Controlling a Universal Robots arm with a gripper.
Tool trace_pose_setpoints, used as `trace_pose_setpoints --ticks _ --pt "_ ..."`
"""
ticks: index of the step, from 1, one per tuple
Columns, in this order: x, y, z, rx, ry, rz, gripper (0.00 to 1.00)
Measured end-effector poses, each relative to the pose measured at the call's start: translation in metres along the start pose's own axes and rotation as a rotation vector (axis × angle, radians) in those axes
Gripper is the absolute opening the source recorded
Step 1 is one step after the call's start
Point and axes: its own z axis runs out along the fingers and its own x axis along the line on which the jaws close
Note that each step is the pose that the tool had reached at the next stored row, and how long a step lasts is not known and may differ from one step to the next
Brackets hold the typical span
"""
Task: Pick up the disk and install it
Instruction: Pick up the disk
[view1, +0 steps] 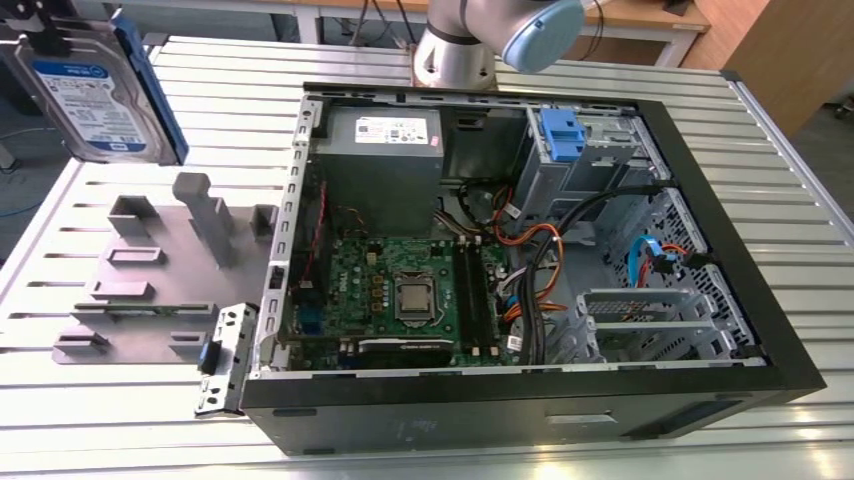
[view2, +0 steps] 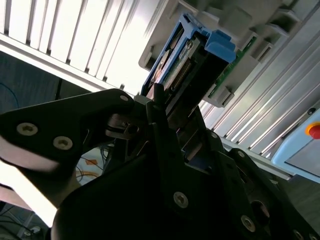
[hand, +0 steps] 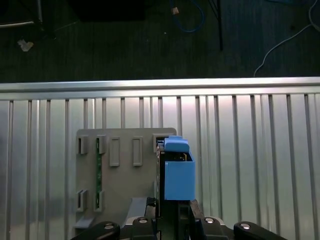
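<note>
The disk (view1: 94, 95), a silver hard drive with a white-and-blue label and blue side rails, hangs in the air at the exterior view's far left, above the slatted table. My gripper (hand: 172, 207) is shut on it, its black fingers (view2: 165, 130) clamping the drive's end. In the first wrist view the blue rail of the disk (hand: 178, 172) points down toward the table, over the edge of the grey stand (hand: 115, 175). In the second wrist view the disk (view2: 187, 62) shows edge-on, with its connector side facing the camera.
The grey plastic stand (view1: 147, 290) with upright posts lies on the table below the disk. To its right in the exterior view stands the open computer case (view1: 747, 330), with a grey power-supply box (view1: 380, 150), motherboard (view1: 400, 290), cables, and a blue-tabbed drive bay (view1: 567, 135).
</note>
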Motion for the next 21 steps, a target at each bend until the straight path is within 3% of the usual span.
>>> trace_pose_setpoints --ticks 13,21 --pt "-0.0003 0.0012 -0.0218 0.0001 -0.0001 0.0 0.35" --pt "-0.0004 0.0013 -0.0235 0.0001 -0.0001 0.0 0.35"
